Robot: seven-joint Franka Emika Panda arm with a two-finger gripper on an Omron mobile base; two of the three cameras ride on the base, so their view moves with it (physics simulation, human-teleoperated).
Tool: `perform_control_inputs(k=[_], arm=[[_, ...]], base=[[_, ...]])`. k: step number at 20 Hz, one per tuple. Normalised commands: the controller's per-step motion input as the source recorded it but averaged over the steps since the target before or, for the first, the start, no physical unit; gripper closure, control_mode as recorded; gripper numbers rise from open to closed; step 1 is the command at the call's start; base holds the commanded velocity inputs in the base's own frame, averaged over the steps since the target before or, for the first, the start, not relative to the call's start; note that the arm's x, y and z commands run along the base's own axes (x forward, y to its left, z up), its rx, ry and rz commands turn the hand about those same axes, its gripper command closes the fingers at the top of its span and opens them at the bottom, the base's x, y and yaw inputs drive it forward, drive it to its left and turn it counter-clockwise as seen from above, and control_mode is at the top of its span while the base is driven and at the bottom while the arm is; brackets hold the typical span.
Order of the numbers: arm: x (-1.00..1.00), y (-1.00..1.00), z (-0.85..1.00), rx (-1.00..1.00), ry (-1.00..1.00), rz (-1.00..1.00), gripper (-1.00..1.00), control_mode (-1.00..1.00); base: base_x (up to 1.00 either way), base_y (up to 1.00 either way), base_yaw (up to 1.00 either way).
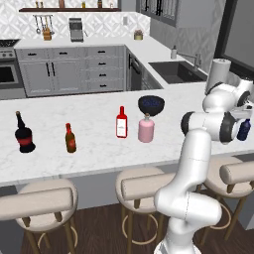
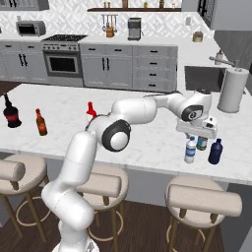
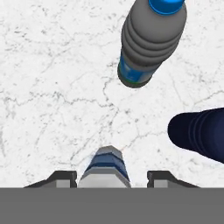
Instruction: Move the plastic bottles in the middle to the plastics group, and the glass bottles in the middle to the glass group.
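the small clear water bottle stands near the counter's front edge, just left of the blue-capped bottle and dark blue bottle. the gripper hangs over it, fingers parted either side, not gripping. open marble lies left.

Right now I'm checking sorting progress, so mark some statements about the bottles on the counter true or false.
1. The small clear water bottle stands beside the blue-capped bottle and the dark blue bottle. True.
2. The gripper is clamped shut on the water bottle. False: in the hand view its fingers stand apart on either side of the bottle.
3. The pink bottle and the red bottle stand in the middle of the counter. True.
4. The small brown bottle lies on its side. False: it stands upright near the black bottle.
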Motion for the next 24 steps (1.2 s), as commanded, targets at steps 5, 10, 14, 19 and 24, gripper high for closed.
perform_control_inputs(k=[5, 10, 14, 19, 24], arm=[[-0.07, 0.02, 0.13, 0.00, -0.03, 0.00, -1.00, -1.00], [-0.51, 0.37, 0.80, -0.03, -0.08, 0.00, -1.00, -1.00], [-0.49, 0.78, 0.56, -0.08, -0.12, 0.05, -1.00, -1.00], [-0.15, 0.98, 0.49, -0.07, -0.16, 0.12, -1.00, -1.00], [0.00, 1.00, 0.41, -0.02, -0.09, 0.14, -1.00, -1.00]], base=[[0.00, 0.00, 0.00], [0.00, 0.00, 0.00], [0.00, 0.00, 0.00], [0.00, 0.00, 0.00], [0.00, 0.00, 0.00]])
